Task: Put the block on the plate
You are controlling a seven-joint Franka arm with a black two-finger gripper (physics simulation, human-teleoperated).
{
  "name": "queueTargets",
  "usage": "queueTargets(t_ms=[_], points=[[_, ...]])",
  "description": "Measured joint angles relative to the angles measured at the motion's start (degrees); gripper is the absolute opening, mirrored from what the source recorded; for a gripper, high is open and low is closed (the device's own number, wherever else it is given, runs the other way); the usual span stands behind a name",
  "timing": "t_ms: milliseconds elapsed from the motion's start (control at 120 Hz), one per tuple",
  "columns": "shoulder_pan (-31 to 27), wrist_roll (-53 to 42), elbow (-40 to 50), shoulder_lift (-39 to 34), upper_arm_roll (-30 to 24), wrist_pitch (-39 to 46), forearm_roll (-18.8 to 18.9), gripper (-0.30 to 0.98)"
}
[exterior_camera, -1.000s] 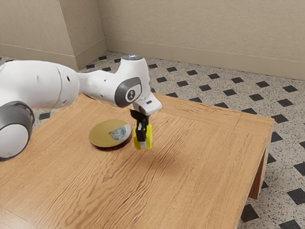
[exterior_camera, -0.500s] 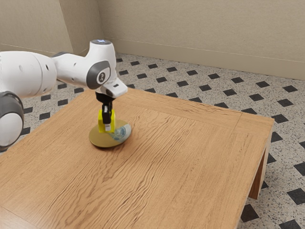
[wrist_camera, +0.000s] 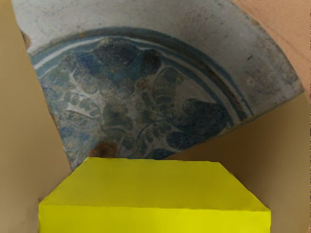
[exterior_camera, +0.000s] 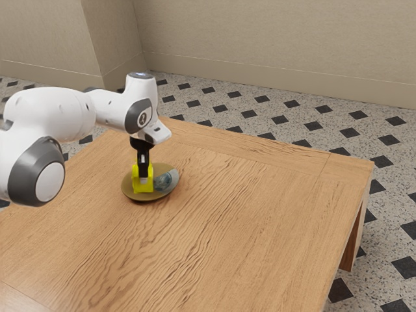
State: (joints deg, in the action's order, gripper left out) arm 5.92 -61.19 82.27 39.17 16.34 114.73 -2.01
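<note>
Over the table (exterior_camera: 260, 227), the arm (exterior_camera: 52, 114) points its end effector (exterior_camera: 143, 177) down at the plate (exterior_camera: 159, 194), closed on the block (exterior_camera: 142, 187)

End effector (exterior_camera: 143, 177) points down, arm (exterior_camera: 62, 114) bent.

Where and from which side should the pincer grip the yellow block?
Come from above, the pincer across two opposite upright sides, near mid-width, I'd judge: the yellow block has a flat top with straight edges, and the patterned plate beneath blocks its underside.
</note>
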Motion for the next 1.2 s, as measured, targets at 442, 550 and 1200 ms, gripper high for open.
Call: queueTargets(t_ms=[442,550,1200], points=[[-0.2,-0.2,2.9,-9.2,-0.8,-6.0,-3.6,0.66],[-0.1,0.4,6.4,-15.4,-2.6,-8.8,-3.9,0.67],[1.1,2.4,8.4,-32.6,-4.7,-20.1,-1.0,0.69]])
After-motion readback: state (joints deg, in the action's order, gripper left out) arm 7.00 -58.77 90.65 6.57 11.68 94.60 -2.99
